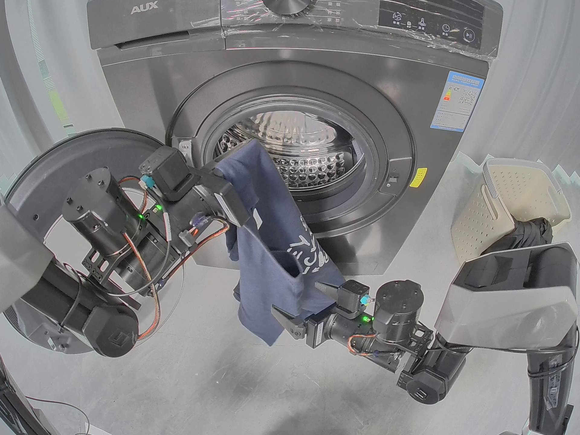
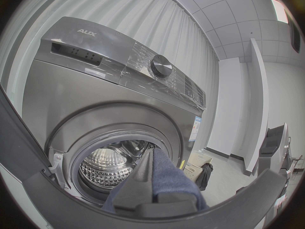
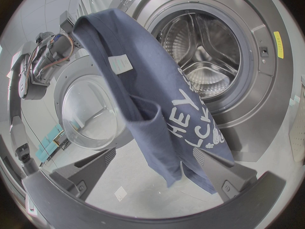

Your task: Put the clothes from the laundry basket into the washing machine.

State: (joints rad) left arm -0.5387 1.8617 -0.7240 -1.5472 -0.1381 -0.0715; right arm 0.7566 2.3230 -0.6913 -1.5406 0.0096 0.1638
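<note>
Pinching the navy T-shirt [image 1: 278, 237] by its top edge, the left pincer [image 1: 229, 188] holds it at the open drum of the washing machine [image 1: 302, 146], hem dangling outside. The right pincer [image 1: 305, 303] sits spread about that hem, likely to feed it in. The laundry basket [image 1: 513, 200] holds dark clothes [image 1: 531, 234].

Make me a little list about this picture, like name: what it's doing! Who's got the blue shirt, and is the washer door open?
blue shirt: hanging in front of the washer's opening, not inside yet
left end effector: shut on the shirt's top end
right end effector: open, one finger on each side of the shirt's lower edge
washing machine: door swung wide open
drum: no clothes seen inside
laundry basket: on the robot's right, beside the machine, with a dark garment in it
</note>
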